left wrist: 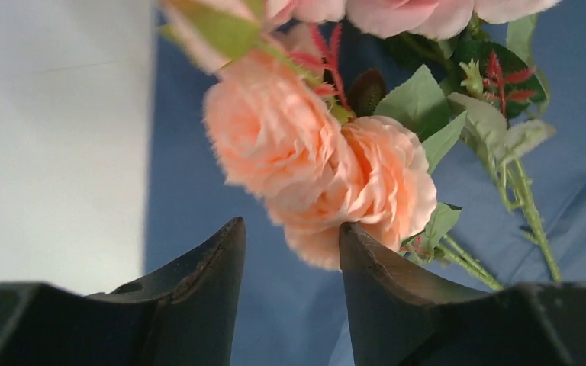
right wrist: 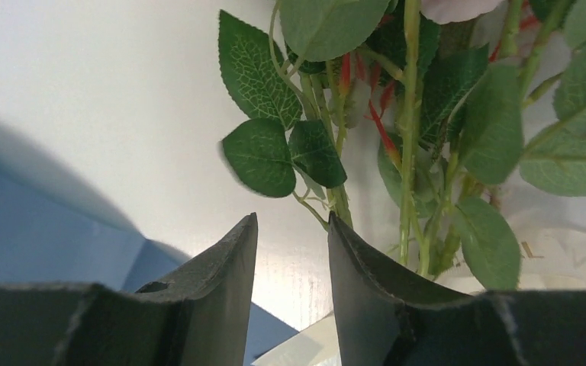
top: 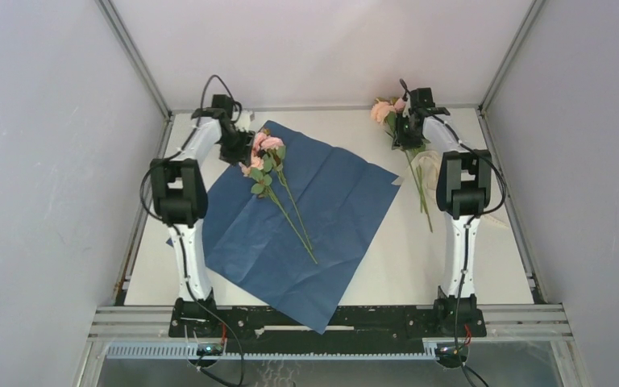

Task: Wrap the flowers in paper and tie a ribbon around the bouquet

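The dark blue paper (top: 330,218) lies flat mid-table. One bunch of the flowers (top: 264,161) rests on its far left part, stems pointing toward the near right. My left gripper (top: 238,149) is open right beside these blooms. In the left wrist view a peach bloom (left wrist: 305,152) sits just past the fingertips of the left gripper (left wrist: 290,225), touching the right one, over the paper (left wrist: 198,168). A second bunch of flowers (top: 387,109) lies at the far right. My right gripper (top: 409,129) is over its leaves, open (right wrist: 292,217); the stems (right wrist: 408,152) pass right of its fingers. The cream ribbon (top: 429,168) lies by those stems.
White side walls and metal frame posts close in the table on both sides and at the back. The paper's near corner (top: 322,322) hangs over the black rail by the arm bases. The right arm's elbow (top: 463,185) stands over the ribbon area.
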Tool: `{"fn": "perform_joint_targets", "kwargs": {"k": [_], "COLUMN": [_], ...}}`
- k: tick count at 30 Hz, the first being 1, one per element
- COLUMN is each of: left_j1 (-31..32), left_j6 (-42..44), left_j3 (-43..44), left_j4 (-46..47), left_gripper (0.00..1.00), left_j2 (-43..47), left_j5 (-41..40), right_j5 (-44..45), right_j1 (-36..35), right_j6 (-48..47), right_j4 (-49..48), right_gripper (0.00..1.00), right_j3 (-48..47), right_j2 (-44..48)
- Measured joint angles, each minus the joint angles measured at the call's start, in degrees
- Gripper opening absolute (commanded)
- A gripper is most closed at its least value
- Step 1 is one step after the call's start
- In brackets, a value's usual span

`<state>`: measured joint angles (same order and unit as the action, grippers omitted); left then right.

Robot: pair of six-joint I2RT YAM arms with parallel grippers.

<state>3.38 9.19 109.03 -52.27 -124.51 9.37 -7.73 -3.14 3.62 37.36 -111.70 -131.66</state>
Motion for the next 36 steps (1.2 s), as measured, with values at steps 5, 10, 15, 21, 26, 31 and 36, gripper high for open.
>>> {"fn": "perform_joint_targets", "kwargs": {"k": [5, 10, 15, 21, 26, 31, 36], "left_j1": [4.4, 8.1, 9.8, 9.9, 9.9, 9.9, 9.9], "left_j6": [-1.4, -1.7, -1.7, -1.7, -0.9, 0.9, 4.2], "left_j3": [4.8, 12.0, 15.2, 15.4, 15.4, 15.4, 14.3], "left_j4": [-2.9, -4.4, -4.0, -4.0, -4.2, -4.5, -5.7], "left_gripper": [0.53, 0.53, 0.53, 0.59, 0.69, 0.71, 0.72], "left_j2": [-8.9, -12.4, -13.2, -13.2, -12.7, -8.1, 1.0], "left_j5": [-0.2, -0.2, -0.8, -1.5, -2.7, -4.5, -4.8], "right_j5": [2.8, 4.2, 5.7, 7.5, 9.0, 8.8, 7.0], "right_j1": [-0.4, -1.2, -1.5, -0.8, -0.2, -0.2, -0.2], "right_j6": [-2.4, -4.3, -5.7, -6.4, -6.8, -7.0, -7.4], "right_j4": [3.1, 3.7, 4.2, 3.2, 3.5, 3.9, 5.1], "right_gripper": [0.44, 0.44, 0.46, 0.47, 0.46, 0.39, 0.23], "right_j3": [-1.7, -1.7, -0.9, 1.0, 0.0, -0.8, -0.9], "right_j2": [-2.4, -2.4, -0.8, 3.7, 3.3, 0.6, -2.6]}}
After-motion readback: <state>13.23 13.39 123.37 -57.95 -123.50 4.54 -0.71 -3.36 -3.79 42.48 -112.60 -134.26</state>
